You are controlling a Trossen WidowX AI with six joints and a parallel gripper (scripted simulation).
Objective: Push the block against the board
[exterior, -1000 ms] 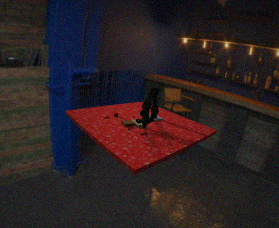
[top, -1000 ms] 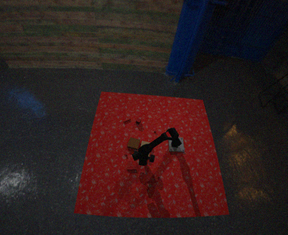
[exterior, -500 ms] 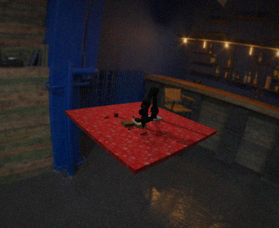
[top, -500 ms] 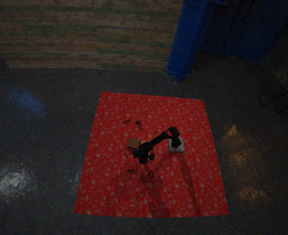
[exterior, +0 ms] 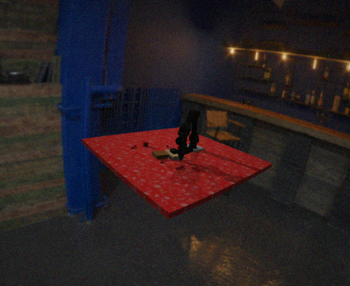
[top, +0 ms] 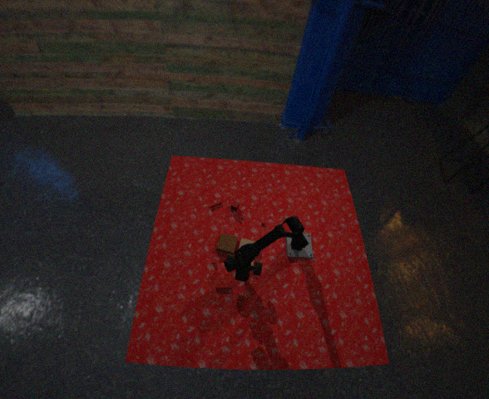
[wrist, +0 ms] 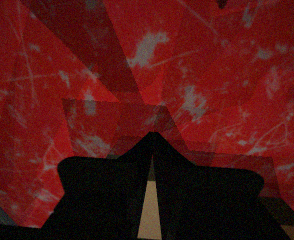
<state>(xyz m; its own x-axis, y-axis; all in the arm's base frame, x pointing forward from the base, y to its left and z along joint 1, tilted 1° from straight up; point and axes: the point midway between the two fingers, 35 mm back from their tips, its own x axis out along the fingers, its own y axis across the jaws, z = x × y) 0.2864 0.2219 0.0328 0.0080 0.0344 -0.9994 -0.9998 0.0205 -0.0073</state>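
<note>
While reaching out from the grey base plate [top: 299,249] across the red speckled worktop [top: 322,300], bends low, with the jaws [top: 241,270] closed on nothing and hanging just over the surface. Seen from the top view: dark brown square block [top: 227,243] lying flat, with the paler board [top: 245,243] directly at its right, largely covered by the black arm [top: 266,240]. Appear side by side and touching, though cannot tell under the arm whether a whole side meets or whether any edges run even. Positioned just below that pair in the top view, slightly toward the camera side, close to the board's near end. From the exterior view: block [exterior: 160,154] and board [exterior: 171,152] low and flat on the worktop [exterior: 156,190], jaws [exterior: 180,157] pointing down right beside the board. From the wrist view: two black fingers pressed together to a point, a thin pale strip showing through the slit between them lower down, red worktop [wrist: 227,75] with overlapping shadows filling everything beyond. Scattered on the surface farther back, well apart from the block: a few small dark bits [top: 215,206]. Behind the worktop, a blue pillar [exterior: 83,92].
</note>
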